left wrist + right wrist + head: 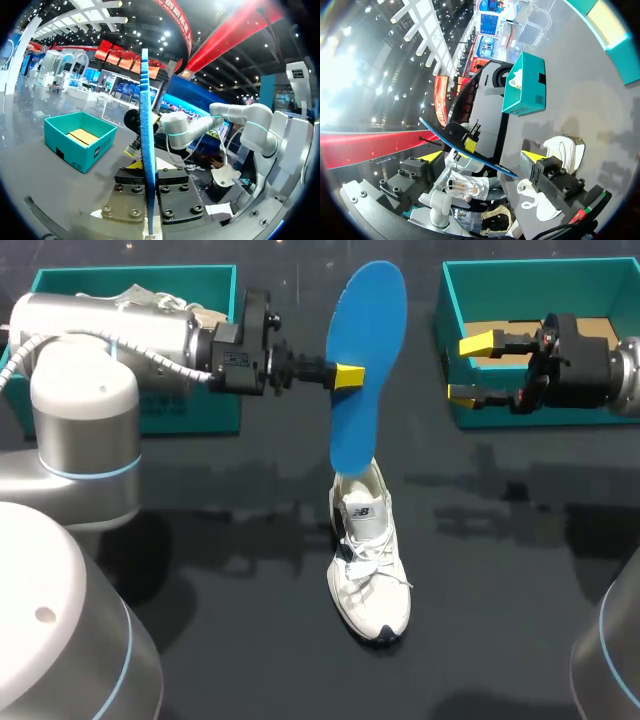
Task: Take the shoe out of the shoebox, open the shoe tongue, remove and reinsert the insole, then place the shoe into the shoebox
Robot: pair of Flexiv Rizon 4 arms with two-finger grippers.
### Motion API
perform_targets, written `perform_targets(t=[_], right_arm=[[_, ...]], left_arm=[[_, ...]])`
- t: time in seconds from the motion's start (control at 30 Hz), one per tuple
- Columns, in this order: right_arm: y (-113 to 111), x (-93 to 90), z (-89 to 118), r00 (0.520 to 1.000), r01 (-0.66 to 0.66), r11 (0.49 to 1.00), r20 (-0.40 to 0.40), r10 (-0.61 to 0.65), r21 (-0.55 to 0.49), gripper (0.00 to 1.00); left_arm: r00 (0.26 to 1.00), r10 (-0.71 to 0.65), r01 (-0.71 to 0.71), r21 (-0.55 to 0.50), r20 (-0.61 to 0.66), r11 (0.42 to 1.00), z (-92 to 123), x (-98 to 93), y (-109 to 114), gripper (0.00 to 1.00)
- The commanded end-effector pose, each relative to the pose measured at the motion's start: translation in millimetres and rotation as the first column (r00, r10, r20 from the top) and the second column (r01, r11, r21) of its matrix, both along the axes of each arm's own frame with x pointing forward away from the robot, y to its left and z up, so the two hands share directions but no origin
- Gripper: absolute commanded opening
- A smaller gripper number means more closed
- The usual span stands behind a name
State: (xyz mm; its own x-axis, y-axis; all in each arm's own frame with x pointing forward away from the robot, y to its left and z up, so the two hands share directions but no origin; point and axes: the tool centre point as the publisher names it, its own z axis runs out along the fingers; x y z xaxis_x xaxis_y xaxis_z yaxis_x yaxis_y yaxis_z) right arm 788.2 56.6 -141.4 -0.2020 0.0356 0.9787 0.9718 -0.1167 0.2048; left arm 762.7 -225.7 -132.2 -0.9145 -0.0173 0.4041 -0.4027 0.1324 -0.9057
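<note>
Head view shows the white shoe (368, 562) lying on the dark table (220, 570), toe toward the robot, outside both boxes. Directly above its heel the blue insole (362, 360) hangs upright with its lower end at the shoe's opening; whether it touches cannot be told. The left gripper (349, 375) is clamped on the insole's middle from the side. Behind the shoe and to its right, the right gripper (471, 370) hovers over the right shoebox (560, 418), fingers spread with nothing between them. The left shoebox (200, 412) sits behind the shoe to its left, with something white inside

Left wrist view has the insole edge-on, pinched between that gripper's two fingers

Right wrist view shows its own yellow tips wide apart and empty, the insole ahead of them and the shoe beyond, on the table

The insole looks freshly out, so the step in hand is probably the turn from removing to reinserting. The next move calls for lowering the insole into the opening and sliding it toward the toe, likely with the free gripper steadying the shoe
</note>
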Motion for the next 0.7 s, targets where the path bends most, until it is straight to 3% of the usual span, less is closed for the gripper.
perform_targets(t=[0.03, 0.27, 0.7], right_arm=[[0.4, -1.2, -0.1, 1.0, 0.002, 1.0, -0.001, -0.002, -0.002, 1.0], [0.4, -1.2, -0.1, 1.0, 0.002, 1.0, -0.001, -0.002, -0.002, 1.0], [0.4, -1.2, -0.1, 1.0, 0.002, 1.0, -0.001, -0.002, -0.002, 1.0]], left_arm=[[0.883, 0.036, -0.008, 0.061, -0.469, 0.998, -2.3, 5.2, -2.3, 0.0], [0.722, 0.059, -0.009, 0.077, -0.689, 0.997, -9.2, 17.0, 0.0, 0.0], [0.562, 0.072, -0.038, 0.061, -0.824, 0.997, -15.8, 26.2, -0.2, 0.0]])
